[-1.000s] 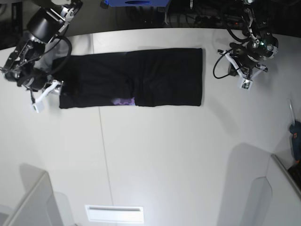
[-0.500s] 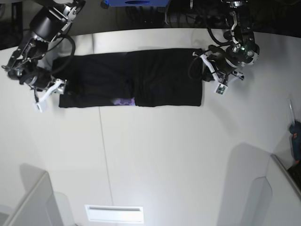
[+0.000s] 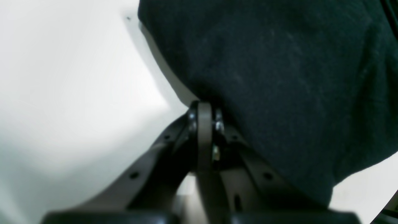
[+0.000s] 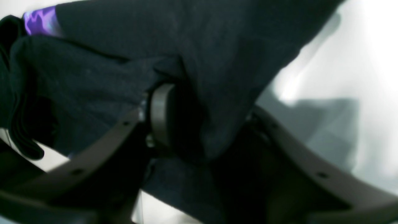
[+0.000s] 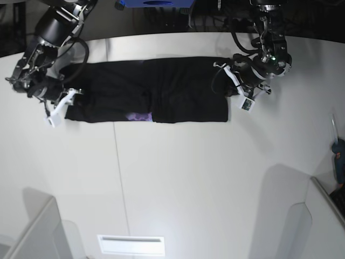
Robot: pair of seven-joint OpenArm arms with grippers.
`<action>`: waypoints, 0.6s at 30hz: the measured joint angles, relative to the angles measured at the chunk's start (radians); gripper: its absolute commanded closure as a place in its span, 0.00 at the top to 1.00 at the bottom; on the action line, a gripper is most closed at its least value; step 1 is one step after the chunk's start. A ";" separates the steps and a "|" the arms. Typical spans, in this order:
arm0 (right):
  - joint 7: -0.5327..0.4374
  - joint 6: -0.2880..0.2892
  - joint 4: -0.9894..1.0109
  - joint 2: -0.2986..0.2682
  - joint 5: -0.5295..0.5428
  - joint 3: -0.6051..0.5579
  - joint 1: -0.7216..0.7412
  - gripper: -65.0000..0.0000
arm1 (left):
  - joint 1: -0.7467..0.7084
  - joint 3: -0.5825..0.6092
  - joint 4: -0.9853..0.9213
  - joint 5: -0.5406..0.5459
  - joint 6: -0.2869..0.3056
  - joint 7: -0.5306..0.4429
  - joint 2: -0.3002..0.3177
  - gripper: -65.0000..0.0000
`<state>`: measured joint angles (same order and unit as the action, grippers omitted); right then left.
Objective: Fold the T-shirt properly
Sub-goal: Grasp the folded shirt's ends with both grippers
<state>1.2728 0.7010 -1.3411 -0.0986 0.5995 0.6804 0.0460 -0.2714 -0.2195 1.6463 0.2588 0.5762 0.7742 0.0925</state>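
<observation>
The T-shirt (image 5: 151, 97) lies on the white table (image 5: 188, 178) as a long black band, folded along its length. It sits at the far part of the table, with lots of bare table on the near side of it. A small bit of purple print (image 5: 141, 116) peeks out at the near edge of the T-shirt, a little toward the right arm's end.

The left gripper (image 5: 233, 87) is at one short end of the T-shirt. In the left wrist view its two fingers (image 3: 203, 124) are pressed tight together, and the black cloth (image 3: 279, 77) bunches right at their tips. It is pinching the edge of the T-shirt there.

The right gripper (image 5: 69, 100) is at the other short end of the T-shirt. In the right wrist view the black cloth (image 4: 202, 62) runs down between its two fingers (image 4: 160, 112). One finger touches the cloth. The other finger is mostly hidden behind the cloth, but the gripper is still partly open and is closing around the T-shirt, not yet squeezing it. The purple print (image 4: 40, 20) shows at the top corner of that view.

A blue tool (image 5: 338, 159) lies at the table's edge, well apart from the T-shirt, on the left arm's side.
</observation>
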 measured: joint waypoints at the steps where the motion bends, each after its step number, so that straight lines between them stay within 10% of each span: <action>1: 0.000 0.000 0.000 0.000 -0.001 0.000 0.001 0.28 | 0.000 0.000 0.000 0.000 0.000 0.000 0.000 0.00; 7: -0.071 0.000 0.051 -0.037 0.008 -0.046 0.003 0.00 | -0.012 -0.001 0.001 0.008 0.000 -0.005 0.005 0.00; 18: -0.093 -0.027 -0.079 -0.054 -0.071 -0.192 -0.024 0.00 | -0.026 0.006 0.005 0.008 0.000 -0.019 0.002 0.00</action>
<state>1.1793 0.6739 -1.4197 -0.1528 0.5282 0.4889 0.0219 -0.2974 -0.2138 1.6508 0.2665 0.5762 0.7555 0.0944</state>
